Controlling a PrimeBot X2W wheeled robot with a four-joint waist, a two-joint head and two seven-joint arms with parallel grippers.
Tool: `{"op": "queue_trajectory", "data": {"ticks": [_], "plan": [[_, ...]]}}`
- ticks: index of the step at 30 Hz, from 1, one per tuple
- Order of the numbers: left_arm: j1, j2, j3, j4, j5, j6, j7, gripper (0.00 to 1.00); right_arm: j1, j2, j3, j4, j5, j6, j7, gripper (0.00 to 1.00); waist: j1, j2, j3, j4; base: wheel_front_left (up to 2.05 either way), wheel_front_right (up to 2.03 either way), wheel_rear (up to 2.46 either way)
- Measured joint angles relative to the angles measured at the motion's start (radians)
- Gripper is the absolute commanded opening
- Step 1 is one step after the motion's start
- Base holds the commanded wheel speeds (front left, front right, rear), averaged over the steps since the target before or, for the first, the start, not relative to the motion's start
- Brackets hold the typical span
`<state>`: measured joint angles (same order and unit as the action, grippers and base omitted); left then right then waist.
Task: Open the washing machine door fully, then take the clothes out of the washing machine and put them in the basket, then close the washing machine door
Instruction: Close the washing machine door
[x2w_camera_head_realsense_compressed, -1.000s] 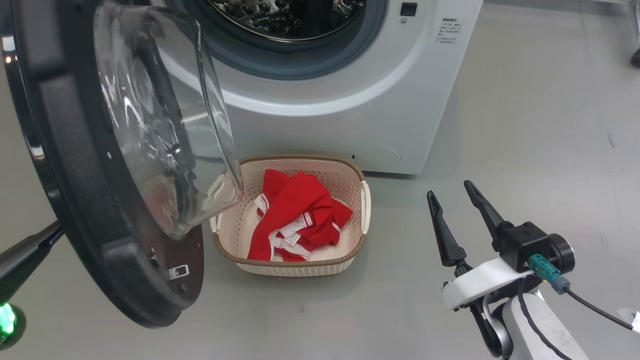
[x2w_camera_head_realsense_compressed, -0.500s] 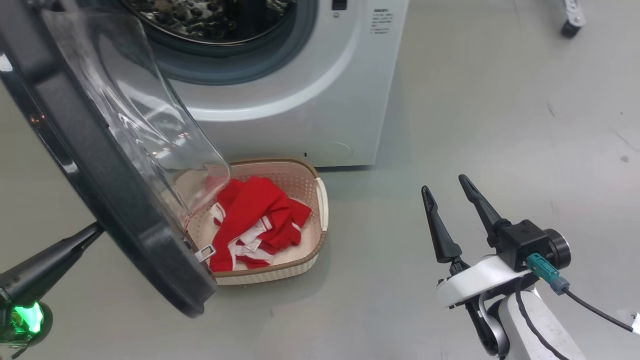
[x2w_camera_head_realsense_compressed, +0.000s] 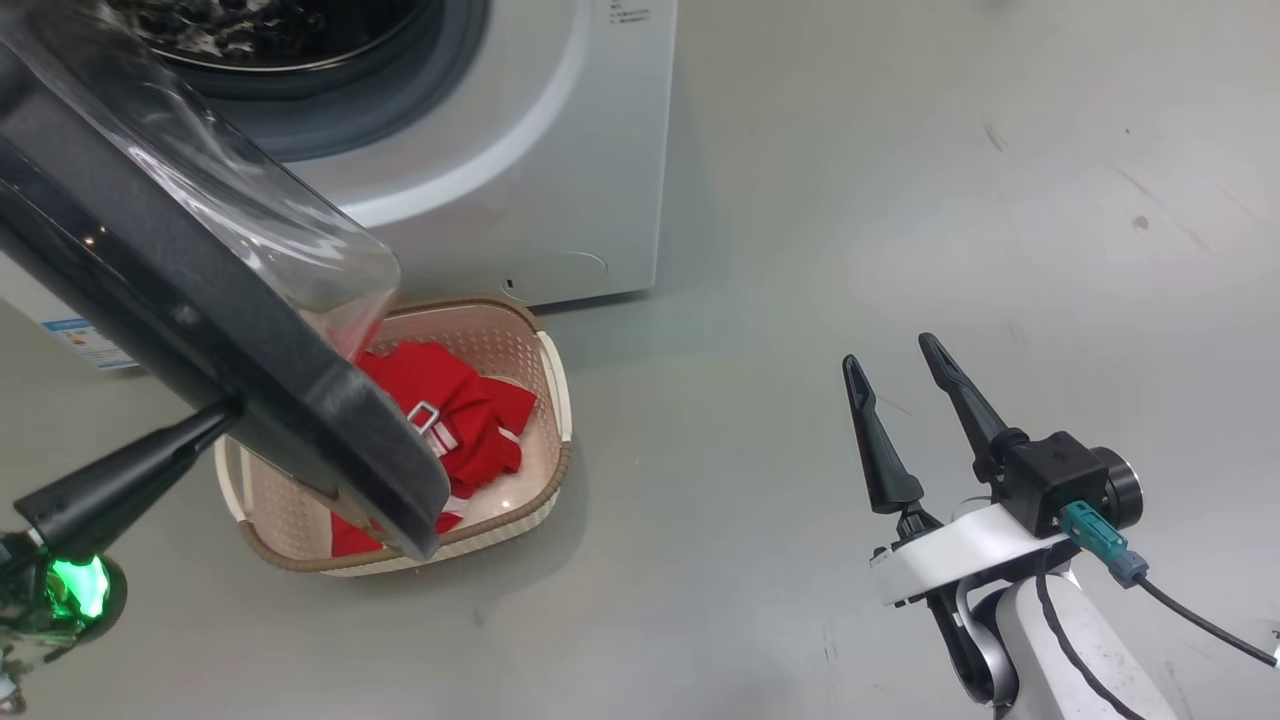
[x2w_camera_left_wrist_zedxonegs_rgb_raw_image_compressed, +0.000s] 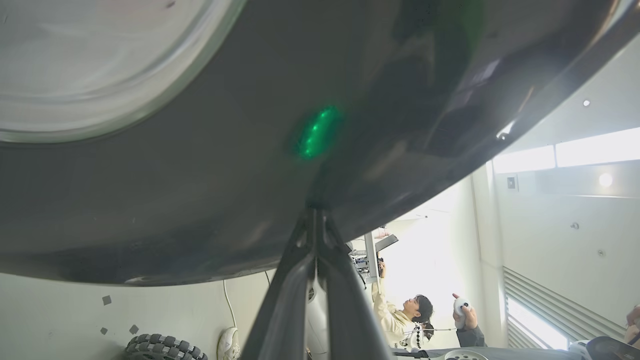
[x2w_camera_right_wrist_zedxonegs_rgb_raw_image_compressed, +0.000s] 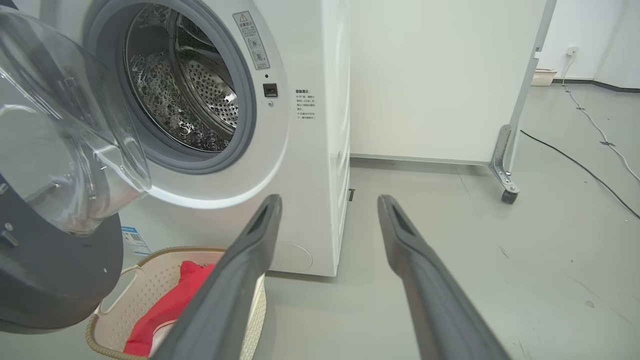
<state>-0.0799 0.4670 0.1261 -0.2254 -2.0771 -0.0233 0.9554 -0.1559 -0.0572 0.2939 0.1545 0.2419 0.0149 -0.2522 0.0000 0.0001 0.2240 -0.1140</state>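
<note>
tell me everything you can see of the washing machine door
The washing machine door is large and round, with a thick black frame, matte inside and glossy outside. A clear glass bowl bulges from its inner side. A small metal latch sits near its free edge. It stands partly open, swung out from the washing machine and, in the head view, overlapping the basket. The shut left gripper has its tips against the outer face.

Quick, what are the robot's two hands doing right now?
Left gripper: shut, tips against the washing machine door.
Right gripper: open, holding nothing.
</note>
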Motion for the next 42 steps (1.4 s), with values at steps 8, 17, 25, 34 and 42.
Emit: {"op": "queue_trajectory", "data": {"ticks": [8,17,25,34,42], "plan": [[-0.112,0.001,-0.024,-0.015,-0.001,0.051,-0.013,0.0,-0.021,0.001,0.006,-0.02,0.004,-0.008,0.0,1.0,0.0,0.0,0.056,-0.056,0.0,0.0,0.0],[-0.265,0.008,-0.058,-0.013,-0.001,0.099,-0.032,0.0,-0.051,0.002,0.035,-0.058,0.053,-0.019,0.0,1.0,0.0001,0.0,0.137,-0.121,0.0,0.0,0.0],[-0.408,-0.007,-0.093,0.038,-0.002,0.12,-0.066,0.0,-0.088,0.003,0.064,-0.075,0.073,-0.028,0.0,1.0,0.0001,0.0,0.198,-0.166,0.0,0.0,0.0],[-0.539,-0.014,-0.103,0.12,0.004,0.132,-0.117,0.0,-0.112,0.003,0.091,-0.083,0.084,-0.044,0.0,1.0,0.0001,0.0,0.236,-0.209,0.0,0.0,0.0],[-0.656,-0.016,-0.111,0.202,0.044,0.139,-0.168,0.0,-0.127,0.003,0.109,-0.085,0.109,-0.054,0.0,1.0,0.0001,0.0,0.265,-0.247,0.0,0.0,0.0]]}}
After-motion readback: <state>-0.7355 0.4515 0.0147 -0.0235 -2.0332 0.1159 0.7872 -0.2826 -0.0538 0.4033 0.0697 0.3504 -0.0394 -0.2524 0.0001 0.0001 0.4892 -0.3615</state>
